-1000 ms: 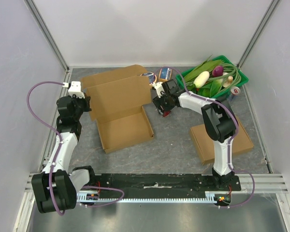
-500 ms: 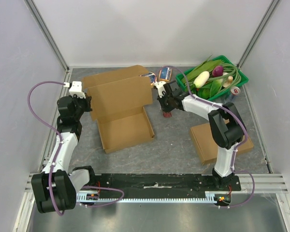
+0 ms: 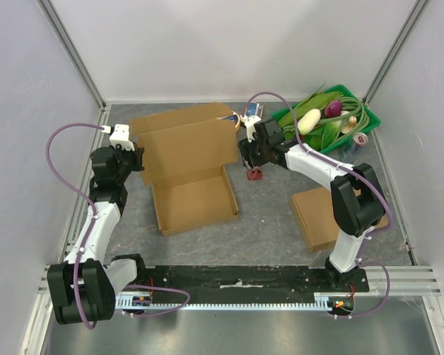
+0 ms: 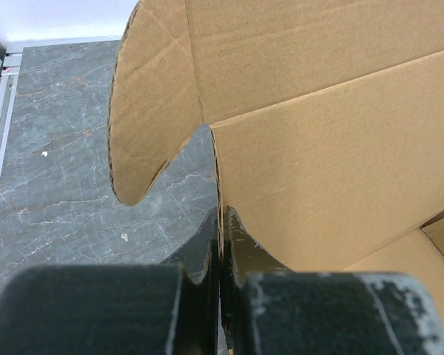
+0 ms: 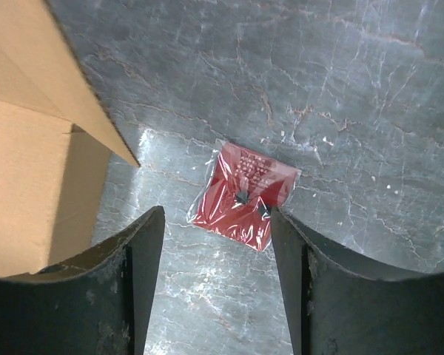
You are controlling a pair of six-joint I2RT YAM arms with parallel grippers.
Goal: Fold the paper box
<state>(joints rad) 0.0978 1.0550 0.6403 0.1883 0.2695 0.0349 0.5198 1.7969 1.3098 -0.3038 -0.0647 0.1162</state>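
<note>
The paper box (image 3: pixel 183 151) is plain brown cardboard. The table (image 3: pixel 270 214) is dark grey, veined white like marble. A red packet (image 5: pixel 243 194) shines in clear wrap. The basket (image 3: pixel 371 117) is green; the cables (image 3: pixel 49 155) purple.

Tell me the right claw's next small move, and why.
Probably shift the right claw sideways onto the box edge beside it: it hangs open over a red packet, holding nothing, while the left claw is shut on the opposite wall.

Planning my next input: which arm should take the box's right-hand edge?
Right. The right gripper is open and free, hovering over a red packet beside the right edge of the box. The left gripper is shut on its left edge, holding the panel up.
</note>
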